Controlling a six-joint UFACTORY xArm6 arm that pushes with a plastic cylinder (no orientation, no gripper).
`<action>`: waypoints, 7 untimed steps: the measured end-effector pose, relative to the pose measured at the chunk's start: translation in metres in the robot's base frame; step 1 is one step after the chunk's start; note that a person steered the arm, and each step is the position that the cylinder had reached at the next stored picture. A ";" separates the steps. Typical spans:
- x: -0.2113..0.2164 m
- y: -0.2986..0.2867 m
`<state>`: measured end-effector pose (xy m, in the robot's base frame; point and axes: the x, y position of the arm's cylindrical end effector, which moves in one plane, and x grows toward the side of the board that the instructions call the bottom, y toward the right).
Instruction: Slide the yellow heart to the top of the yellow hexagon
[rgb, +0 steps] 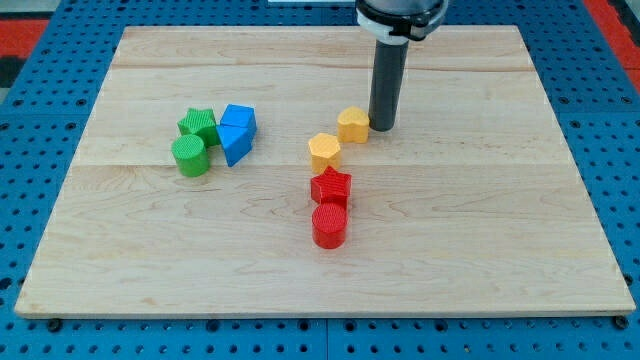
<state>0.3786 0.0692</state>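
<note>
The yellow heart (353, 124) lies near the middle of the wooden board (150, 230). The yellow hexagon (323, 151) lies just below and to the left of it, the two almost touching. My tip (383, 126) stands right at the heart's right side, touching or nearly touching it. The rod rises straight up from there to the view's top edge.
A red star (331, 186) and a red cylinder (329, 225) lie just below the hexagon. At the left sit a green star (198, 124), a green cylinder (190, 156), a blue cube (240, 119) and a blue triangle (234, 143), clustered together.
</note>
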 end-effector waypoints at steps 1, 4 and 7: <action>-0.007 -0.003; 0.030 0.000; -0.018 -0.020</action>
<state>0.3607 0.0497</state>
